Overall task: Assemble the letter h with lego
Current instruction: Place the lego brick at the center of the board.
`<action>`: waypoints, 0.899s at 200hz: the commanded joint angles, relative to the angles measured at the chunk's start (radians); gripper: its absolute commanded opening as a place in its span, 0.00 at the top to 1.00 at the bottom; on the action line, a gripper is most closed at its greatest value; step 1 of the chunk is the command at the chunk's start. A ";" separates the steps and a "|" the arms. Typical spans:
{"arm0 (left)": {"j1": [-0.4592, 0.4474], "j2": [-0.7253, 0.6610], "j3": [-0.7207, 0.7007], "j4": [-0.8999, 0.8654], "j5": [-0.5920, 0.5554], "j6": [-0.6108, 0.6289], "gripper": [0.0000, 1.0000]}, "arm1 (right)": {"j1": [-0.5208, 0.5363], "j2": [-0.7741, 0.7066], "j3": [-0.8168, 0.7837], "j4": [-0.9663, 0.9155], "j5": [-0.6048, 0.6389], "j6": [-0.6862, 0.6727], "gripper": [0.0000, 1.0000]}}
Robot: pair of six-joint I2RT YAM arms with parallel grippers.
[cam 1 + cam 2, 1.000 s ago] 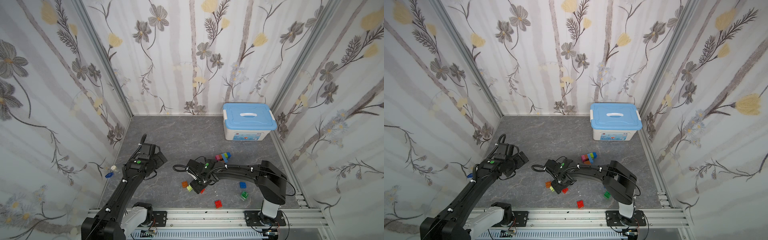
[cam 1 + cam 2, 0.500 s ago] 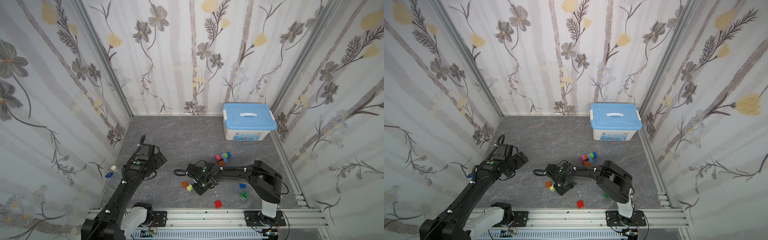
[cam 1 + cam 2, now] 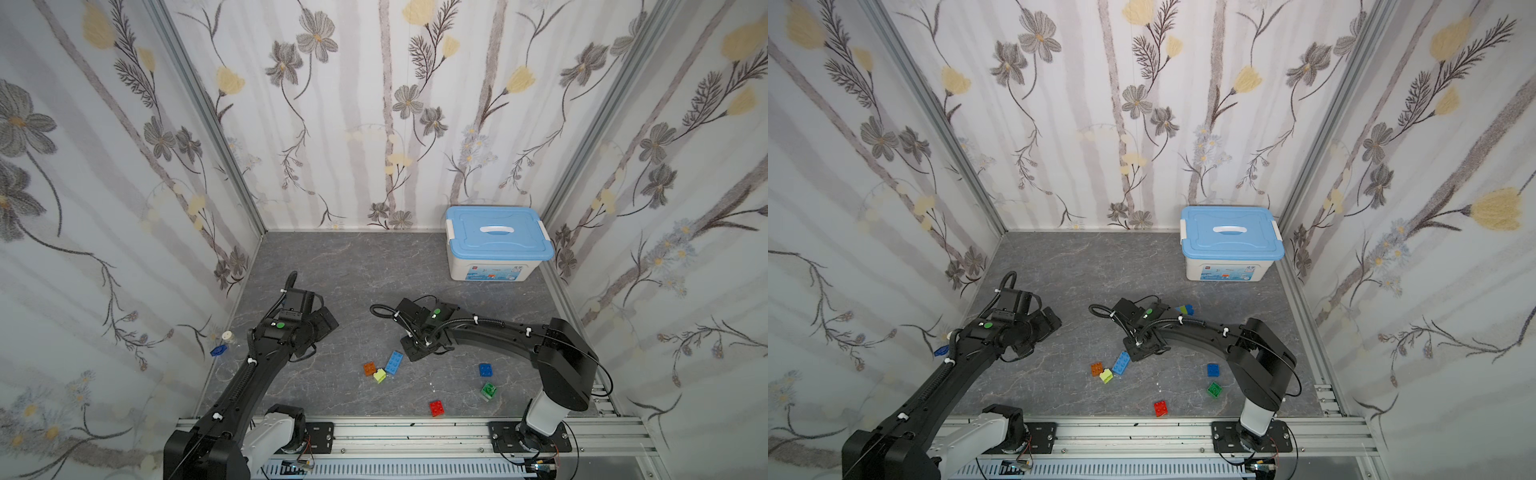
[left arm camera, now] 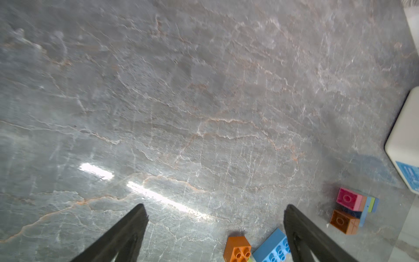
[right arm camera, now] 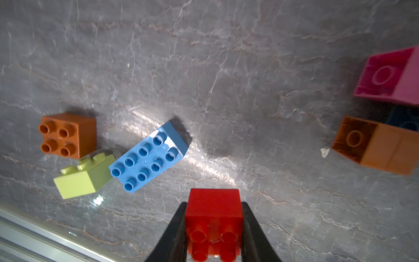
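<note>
Both top views: L hand (image 3: 323, 321) hangs over bare desk (image 3: 332, 266), fingers apart, touching nothing. R hand (image 3: 415, 351) points down at the desk; its grip is hidden from up here. Just off the R hand's tip, bunched: long blue brick (image 3: 394, 362), lime brick (image 3: 379, 375), orange brick (image 3: 369, 368). Back along its arm, each apart: blue square brick (image 3: 485, 369), green brick (image 3: 489, 390), spare red brick (image 3: 436, 407). Storage box (image 3: 494, 249) sits in the far corner, well away from both hands; label w/ small red logo, writing too small to read. Open desk btw the hands and out to the back wall.

L wrist view: L hand (image 4: 215, 206) wide open, nothing btw the fingers (image 4: 133, 226). Orange brick (image 4: 237, 248) and long blue brick (image 4: 272, 249) lie by one finger. Joined stack (image 4: 349, 199) lies beyond, near the storage box (image 4: 405, 140); its label is blurred.

R wrist view: R hand (image 5: 214, 205) clamped on red brick (image 5: 213, 222), a finger on each side, studs toward the camera. Ahead, long blue brick (image 5: 148, 162) lies against lime brick (image 5: 85, 178), w/ orange brick (image 5: 68, 135) just beside. Joined stack (image 5: 376, 145) is off to the other side, apart. Metal rail (image 5: 34, 238) edges the desk near the lime brick.
</note>
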 commanded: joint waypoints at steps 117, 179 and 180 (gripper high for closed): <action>-0.279 0.019 -0.077 -0.083 0.119 -0.057 0.11 | -0.122 0.402 0.376 0.088 0.044 0.179 0.45; -0.500 0.209 0.029 -0.063 0.018 -0.139 0.16 | -0.197 0.098 0.205 0.096 0.055 0.124 0.34; -0.502 0.210 0.030 -0.061 0.017 -0.141 0.16 | -0.198 0.094 0.198 0.097 0.054 0.122 0.34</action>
